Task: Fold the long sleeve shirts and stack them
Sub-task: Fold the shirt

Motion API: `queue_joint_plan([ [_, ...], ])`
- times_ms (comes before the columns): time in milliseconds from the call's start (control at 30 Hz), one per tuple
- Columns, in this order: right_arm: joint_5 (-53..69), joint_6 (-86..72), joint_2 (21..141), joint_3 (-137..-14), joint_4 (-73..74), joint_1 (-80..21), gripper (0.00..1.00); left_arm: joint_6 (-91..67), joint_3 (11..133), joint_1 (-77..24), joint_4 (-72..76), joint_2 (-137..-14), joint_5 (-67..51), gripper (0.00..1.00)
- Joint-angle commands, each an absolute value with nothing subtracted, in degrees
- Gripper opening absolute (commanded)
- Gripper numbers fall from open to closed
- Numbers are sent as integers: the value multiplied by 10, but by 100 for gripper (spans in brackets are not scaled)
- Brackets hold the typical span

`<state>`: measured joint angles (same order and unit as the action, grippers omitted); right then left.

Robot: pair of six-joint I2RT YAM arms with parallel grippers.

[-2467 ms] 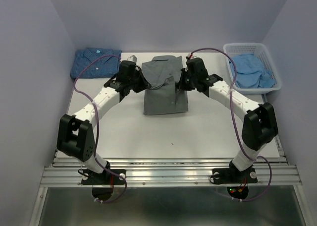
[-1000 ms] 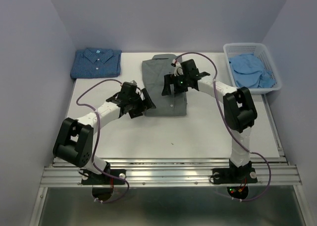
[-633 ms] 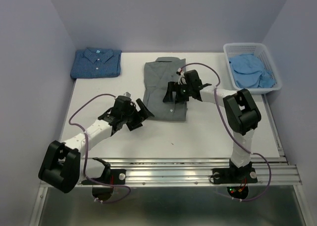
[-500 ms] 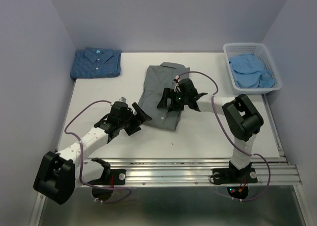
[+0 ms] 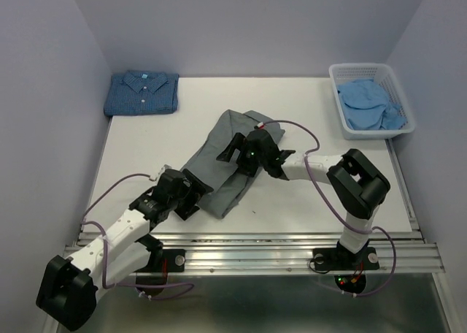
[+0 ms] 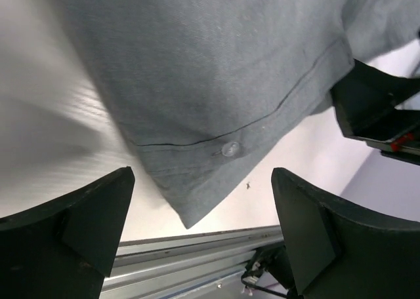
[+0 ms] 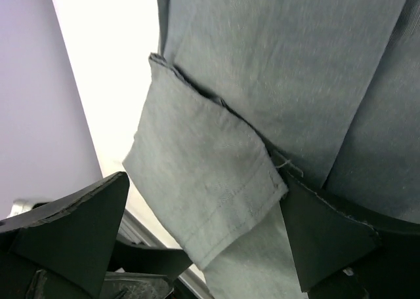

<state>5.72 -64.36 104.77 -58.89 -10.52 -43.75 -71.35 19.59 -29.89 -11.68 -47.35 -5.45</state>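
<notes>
The grey long sleeve shirt point(image 5: 228, 165) lies folded and skewed across the table's middle, its hem corner point(image 6: 190, 207) close to the front edge. My left gripper point(image 5: 195, 198) sits open at that corner, with the corner reaching in between its fingers point(image 6: 79, 227). My right gripper point(image 5: 235, 156) rests open on top of the shirt, a sleeve cuff point(image 7: 203, 181) lying between its fingers point(image 7: 328, 233). A dark blue dotted shirt point(image 5: 142, 92) lies folded at the back left. The pale blue shirt point(image 5: 368, 103) is bunched in the basket.
The white lattice basket point(image 5: 343, 74) stands at the back right corner. The metal rail point(image 5: 248, 256) runs along the table's front edge just beyond the shirt corner point(image 6: 197, 253). Purple walls close in the left, right and back.
Both arms have drawn back toward the front edge. The grey shirt slid with them from the back middle and swung into a diagonal, its hem now at the front left.
</notes>
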Motion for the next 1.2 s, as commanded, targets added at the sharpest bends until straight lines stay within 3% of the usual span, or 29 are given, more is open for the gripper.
queue_joint_plan([
  [0,47,-636,1020,-618,-94,-435,100,-724,255,-301,-253,-457,26,99],
  [167,19,-578,987,-644,-57,-435,100,-727,261,-301,-309,-459,24,99],
  [467,13,-536,934,-631,-35,-412,100,-736,217,-301,-167,-550,15,97],
  [533,4,-524,927,-627,-22,-402,100,-733,221,-301,-133,-588,16,90],
  [600,-23,-497,917,-627,-5,-395,100,-724,223,-300,-107,-614,13,74],
  [667,-53,-459,905,-628,23,-389,100,-714,233,-300,-92,-652,8,53],
  [767,-90,-412,894,-629,45,-389,100,-701,252,-300,-95,-687,8,30],
  [800,-94,-397,887,-630,47,-384,100,-696,257,-300,-104,-691,13,13],
  [867,-83,-330,884,-635,47,-384,100,-693,275,-301,-119,-690,20,0],
  [1033,-6,-135,902,-659,58,-384,99,-645,346,-300,-189,-653,29,0],
  [1133,44,-79,934,-685,60,-384,73,-614,404,-301,-249,-643,26,0],
  [1167,42,-74,947,-693,60,-390,47,-600,419,-301,-264,-642,25,0],
])
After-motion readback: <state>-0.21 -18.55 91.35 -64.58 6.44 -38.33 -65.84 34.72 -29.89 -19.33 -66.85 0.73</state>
